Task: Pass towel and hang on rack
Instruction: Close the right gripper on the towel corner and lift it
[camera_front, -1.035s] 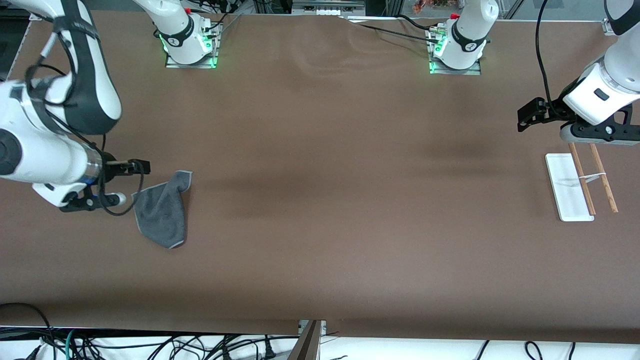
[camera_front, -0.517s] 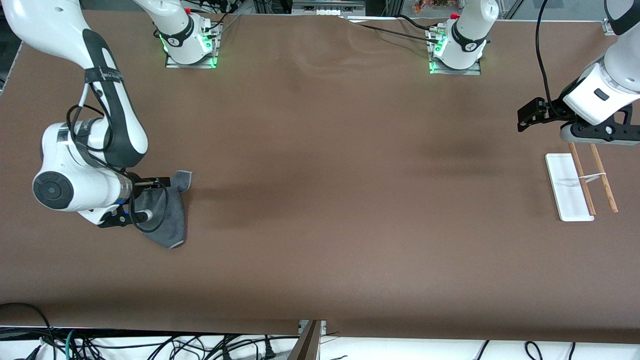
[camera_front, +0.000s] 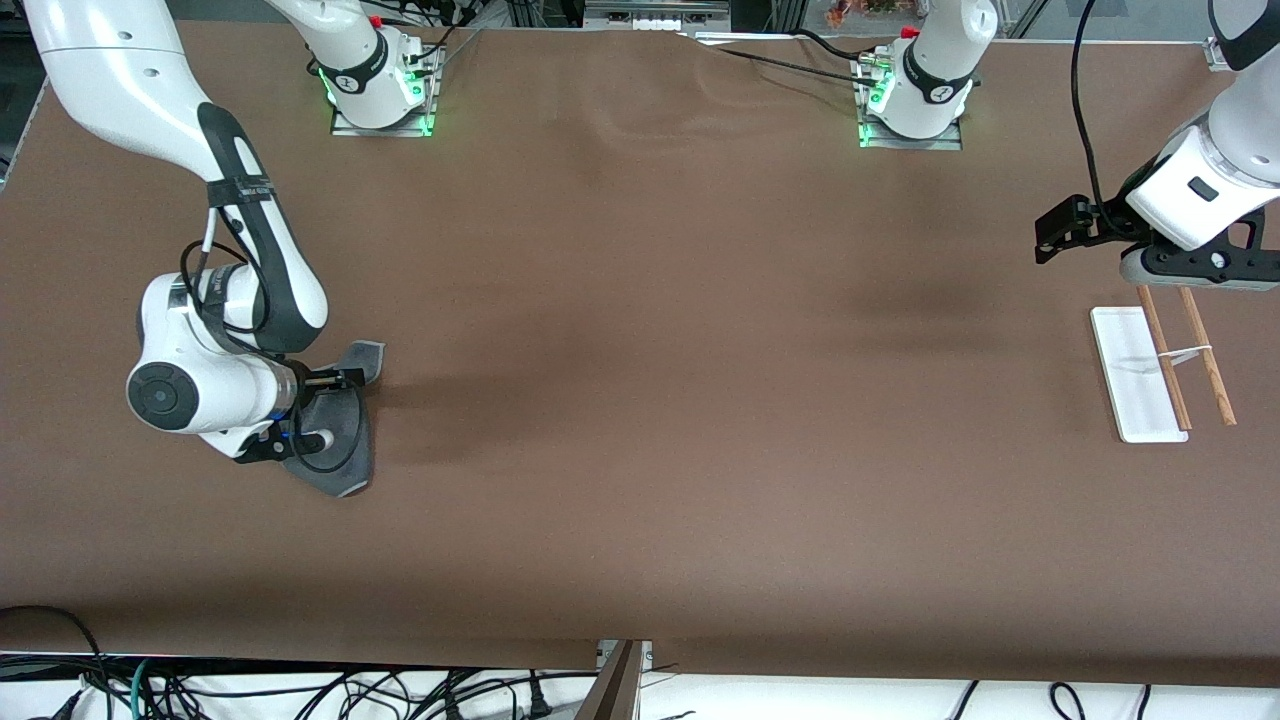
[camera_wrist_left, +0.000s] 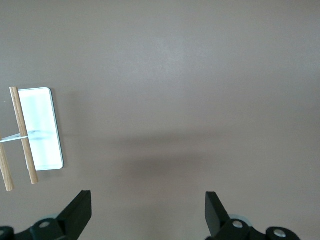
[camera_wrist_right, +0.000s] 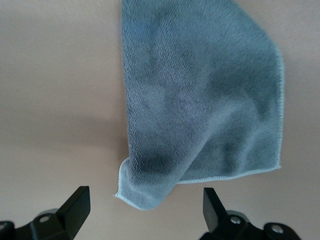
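Observation:
The dark grey towel (camera_front: 350, 455) lies crumpled on the brown table at the right arm's end. My right gripper (camera_front: 290, 425) hangs low over the towel's edge. In the right wrist view its fingers (camera_wrist_right: 75, 205) stand wide apart, and a folded corner of the towel (camera_wrist_right: 200, 100) lies on the table between and ahead of them, untouched. The rack (camera_front: 1135, 380), a white base with two wooden rods (camera_front: 1205, 350), stands at the left arm's end. My left gripper (camera_front: 1190, 272) waits above the rack's end, open and empty (camera_wrist_left: 148, 215), with the rack (camera_wrist_left: 42, 130) off to one side.
The two arm bases (camera_front: 380, 90) (camera_front: 915, 100) stand along the table edge farthest from the front camera. A brown cover (camera_front: 650, 400) spreads over the table between towel and rack. Loose cables (camera_front: 300, 690) hang below the table edge nearest the camera.
My right arm has swung in from the table's end and come down over the towel, now hiding part of it. The towel, the rack and the left arm have not moved.

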